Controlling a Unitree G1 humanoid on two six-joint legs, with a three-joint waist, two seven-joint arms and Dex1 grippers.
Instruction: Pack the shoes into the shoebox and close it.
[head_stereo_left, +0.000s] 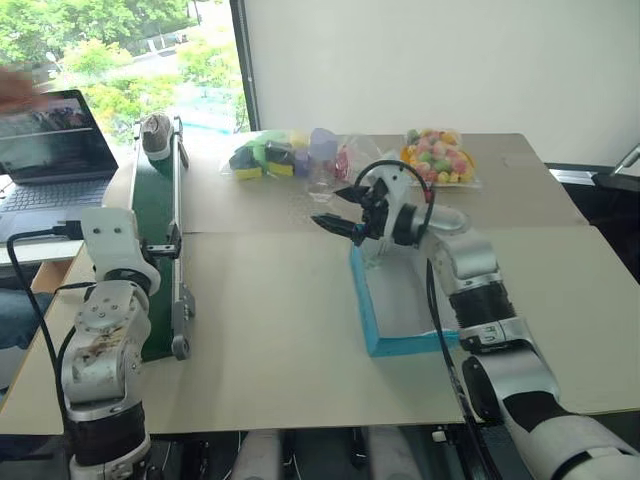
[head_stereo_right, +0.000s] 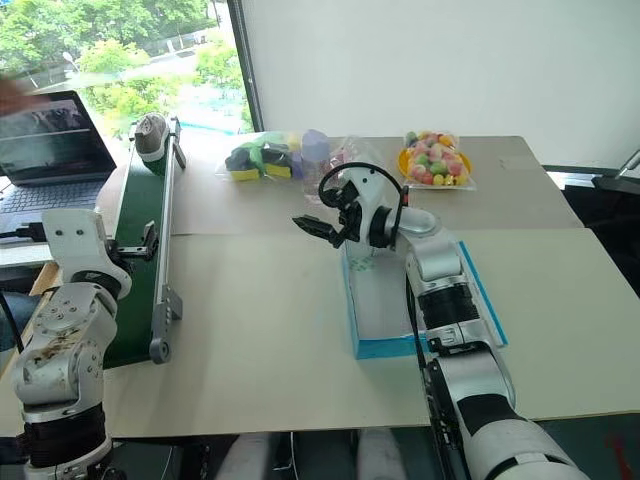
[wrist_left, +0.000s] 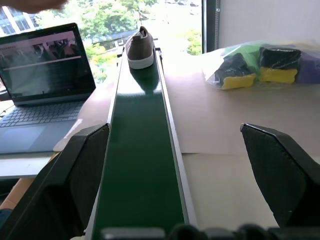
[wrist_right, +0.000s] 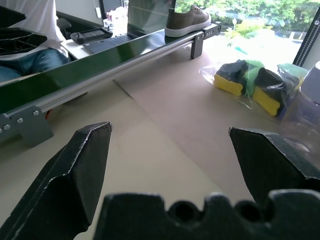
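Note:
One grey shoe (head_stereo_left: 155, 135) with a white sole stands at the far end of the green conveyor belt (wrist_left: 137, 165); the wrist views show the shoe (wrist_left: 140, 47) too. The blue shoebox (head_stereo_left: 364, 300) lies open on the table's middle, white inside, with nothing seen in it. My right arm partly covers it. My right gripper (head_stereo_left: 335, 208) hangs open and empty just above the box's far end, pointing left toward the conveyor. My left gripper (wrist_left: 175, 165) is open and empty over the conveyor's near part, looking along the belt to the shoe.
A laptop (head_stereo_left: 50, 140) sits left of the conveyor, with a person's hand (head_stereo_left: 15, 85) above it. At the table's back lie a bag of sponges (head_stereo_left: 262, 157), clear plastic ware (head_stereo_left: 325, 150) and a packet of coloured balls (head_stereo_left: 437, 155).

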